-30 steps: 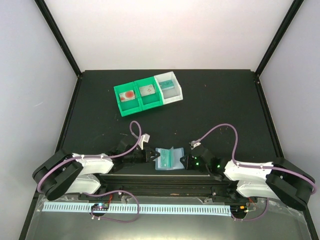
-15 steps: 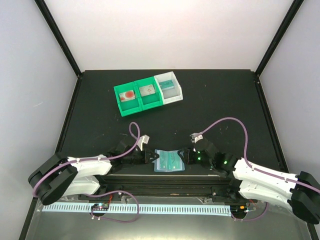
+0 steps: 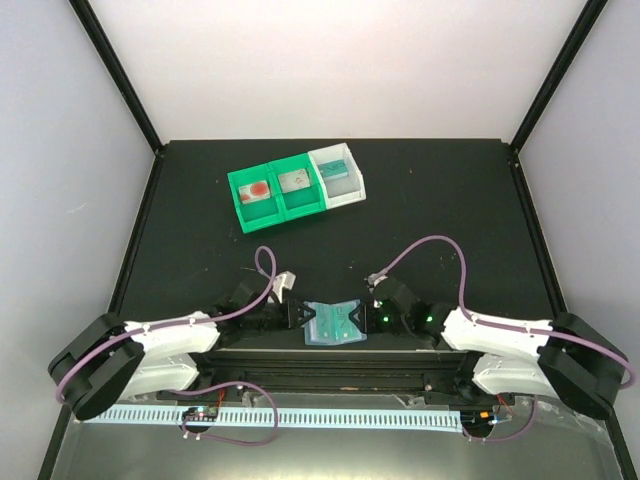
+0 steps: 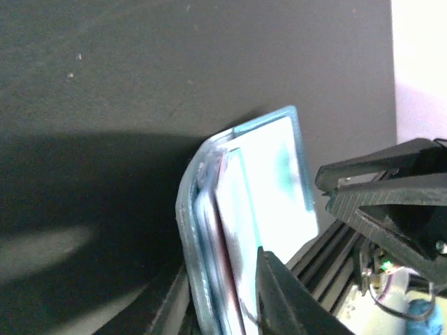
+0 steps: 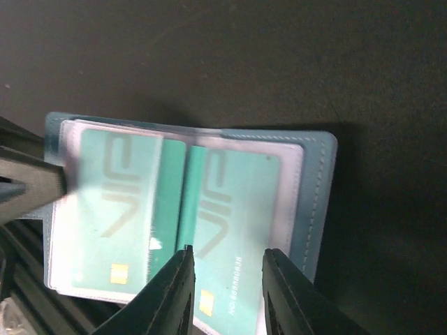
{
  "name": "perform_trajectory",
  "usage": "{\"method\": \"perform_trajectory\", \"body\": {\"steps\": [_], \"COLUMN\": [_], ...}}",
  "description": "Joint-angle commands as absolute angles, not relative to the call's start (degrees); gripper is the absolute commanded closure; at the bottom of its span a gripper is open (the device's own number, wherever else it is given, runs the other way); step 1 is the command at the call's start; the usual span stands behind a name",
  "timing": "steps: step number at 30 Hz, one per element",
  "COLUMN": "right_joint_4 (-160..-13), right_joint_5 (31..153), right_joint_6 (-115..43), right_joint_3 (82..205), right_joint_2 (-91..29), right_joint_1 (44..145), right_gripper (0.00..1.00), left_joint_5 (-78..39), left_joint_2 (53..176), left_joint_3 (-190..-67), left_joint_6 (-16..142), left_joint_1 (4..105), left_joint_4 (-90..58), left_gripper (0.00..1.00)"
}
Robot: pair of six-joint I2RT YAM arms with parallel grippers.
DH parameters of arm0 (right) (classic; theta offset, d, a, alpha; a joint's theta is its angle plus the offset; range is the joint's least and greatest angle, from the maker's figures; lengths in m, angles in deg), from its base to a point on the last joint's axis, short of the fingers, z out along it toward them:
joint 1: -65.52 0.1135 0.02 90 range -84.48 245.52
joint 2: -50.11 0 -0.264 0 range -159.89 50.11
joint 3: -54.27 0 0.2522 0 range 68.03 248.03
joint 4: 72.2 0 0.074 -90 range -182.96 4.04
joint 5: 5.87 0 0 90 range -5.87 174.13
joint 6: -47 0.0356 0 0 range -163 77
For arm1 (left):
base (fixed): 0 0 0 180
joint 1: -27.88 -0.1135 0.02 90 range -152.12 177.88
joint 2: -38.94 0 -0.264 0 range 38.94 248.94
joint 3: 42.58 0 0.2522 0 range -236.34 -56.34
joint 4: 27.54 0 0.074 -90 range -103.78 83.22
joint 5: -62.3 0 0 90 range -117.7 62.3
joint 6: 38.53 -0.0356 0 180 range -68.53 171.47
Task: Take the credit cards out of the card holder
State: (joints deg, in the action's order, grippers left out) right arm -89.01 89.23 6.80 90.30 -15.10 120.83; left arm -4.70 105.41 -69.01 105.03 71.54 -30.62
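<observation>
Open card holder [image 3: 333,322] on tabletop [image 3: 450,200], credit cards [image 5: 230,209] pocketed; right fingers [image 5: 171,300] apart over its right pocket; left fingers [image 4: 279,300] at its left edge, state untellable; first extraction likely pending, needs card-edge pinch.

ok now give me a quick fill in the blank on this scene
The card holder is not folded shut but ___. The cards sit ___ its clear pockets. Beside the two green bins stands one ___ bin.
Missing words: open; inside; white.
</observation>
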Motion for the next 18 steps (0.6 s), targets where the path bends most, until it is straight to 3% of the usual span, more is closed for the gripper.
{"method": "perform_trajectory", "body": {"steps": [1, 6, 14, 18], "right_joint_4": [-86.20, -85.87, -83.82, -82.77], "right_joint_5": [90.06, 89.88, 89.45, 89.04], "right_joint_6": [5.86, 5.81, 7.39, 8.60], "right_joint_3": [91.41, 89.67, 87.03, 86.18], "right_joint_2": [-18.87, -20.56, -20.97, -21.49], "right_joint_1": [121.23, 121.32, 121.82, 122.75], "right_gripper": [0.71, 0.74, 0.84, 0.85], "left_joint_5": [-9.31, -12.23, -11.18, -6.50], "left_joint_2": [102.03, 96.64, 94.61, 99.30], "left_joint_3": [-71.68, -74.96, -78.76, -78.33], "left_joint_6": [102.99, 101.47, 102.45, 104.08], "left_joint_1": [71.91, 72.01, 74.92, 75.66], "left_joint_4": [-21.54, -12.10, -11.97, -20.74], "left_gripper": [0.67, 0.53, 0.52, 0.52]}}
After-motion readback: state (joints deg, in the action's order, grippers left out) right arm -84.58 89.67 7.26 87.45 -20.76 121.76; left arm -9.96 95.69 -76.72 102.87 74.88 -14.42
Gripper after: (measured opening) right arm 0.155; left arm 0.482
